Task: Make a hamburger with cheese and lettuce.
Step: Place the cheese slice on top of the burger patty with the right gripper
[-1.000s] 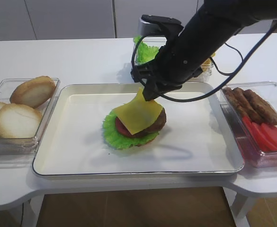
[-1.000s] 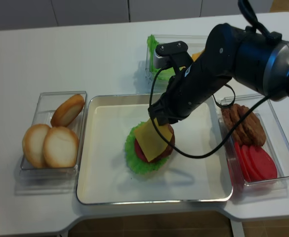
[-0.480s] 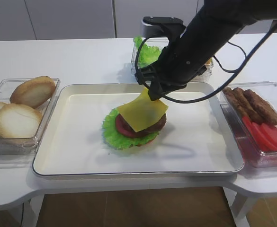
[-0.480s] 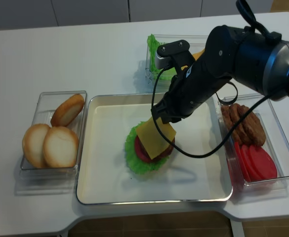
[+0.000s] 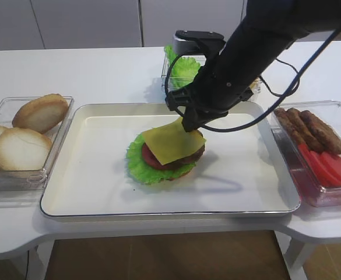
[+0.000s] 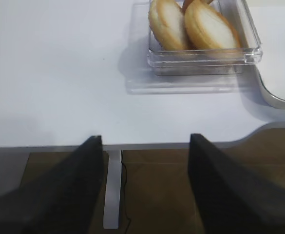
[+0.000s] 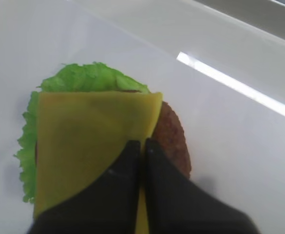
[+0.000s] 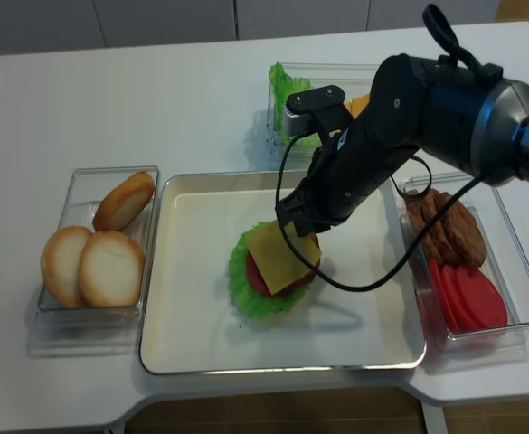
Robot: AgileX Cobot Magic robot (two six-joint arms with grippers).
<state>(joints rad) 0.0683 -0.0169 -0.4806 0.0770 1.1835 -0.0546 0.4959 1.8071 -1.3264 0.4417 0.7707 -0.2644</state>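
My right claw [image 7: 141, 146] pinched the cheese [image 7: 88, 141] by its far edge, draped just ahead over the hamburger [image 5: 167, 156]; I judged it best to lower flat, centre it, then release.

I'm holding the cheese [image 8: 282, 256] by its far corner with my right gripper [image 8: 297, 225], fingers pinched on it, slice tilting down over the hamburger [image 8: 278, 271]. Lettuce [image 8: 253, 297] is sticking out beneath the tomato and patty. The stack is sitting mid tray [image 8: 192, 334]. Buns [image 8: 94, 256] are sitting in a clear box left of the tray; burger patties and tomato slices [image 8: 470, 297] are lying in the box on the right.
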